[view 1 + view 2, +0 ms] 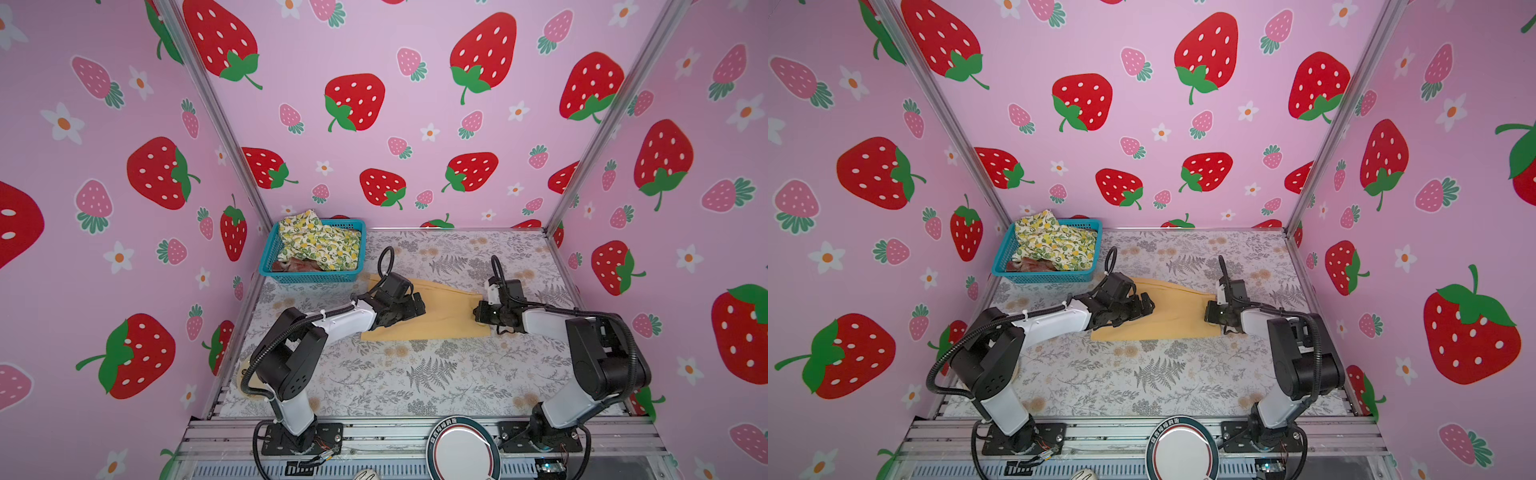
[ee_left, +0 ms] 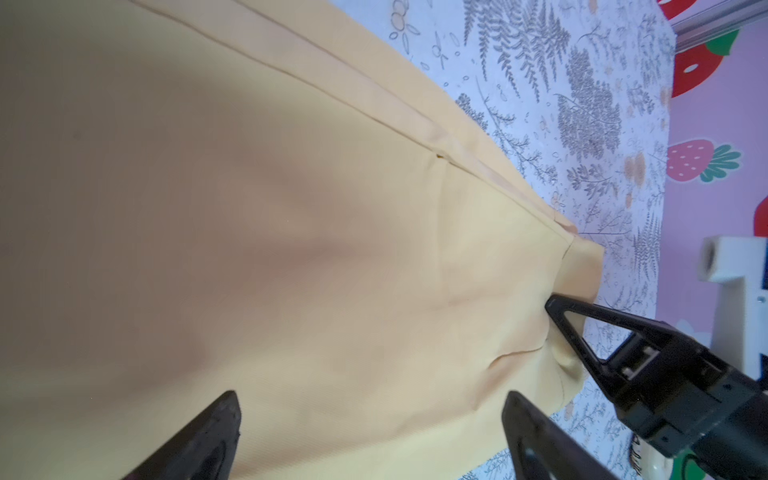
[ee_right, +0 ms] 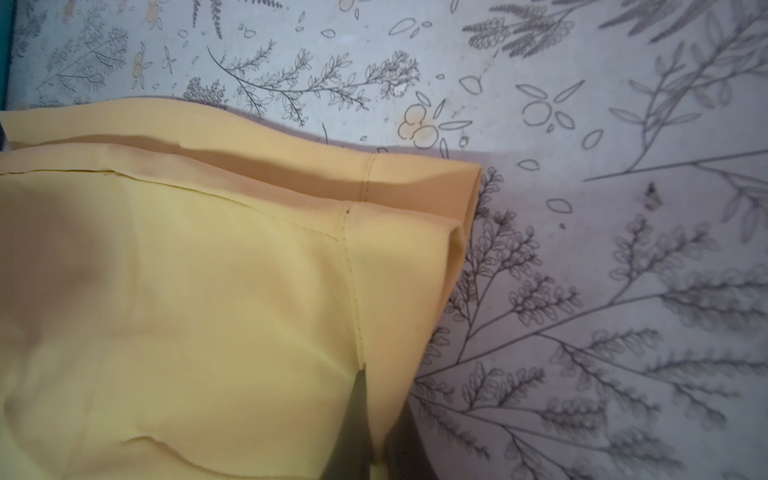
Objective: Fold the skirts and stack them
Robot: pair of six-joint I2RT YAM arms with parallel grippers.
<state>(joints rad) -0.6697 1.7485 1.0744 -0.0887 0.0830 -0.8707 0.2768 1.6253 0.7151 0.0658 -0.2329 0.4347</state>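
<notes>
Left fingers point(image 2: 216, 436) spread wide over the mustard skirt point(image 1: 440, 316), which lies flat on the desk point(image 1: 415, 382) just beside the teal basket point(image 1: 307, 277). Right fingers point(image 3: 357, 428) are pinching its edge away from the basket. Lemon skirt point(image 1: 320, 245) and plaid skirt point(image 1: 297, 264) sit inside the basket.

A round white disc point(image 1: 461, 451) point(image 1: 1182, 451) with a dark ring, set on the metal rail point(image 1: 374, 434) along the near edge of the surface, bears a short arc of pale characters point(image 1: 460, 423), seen in both top views. They are too small to read. No other writing is legible.
</notes>
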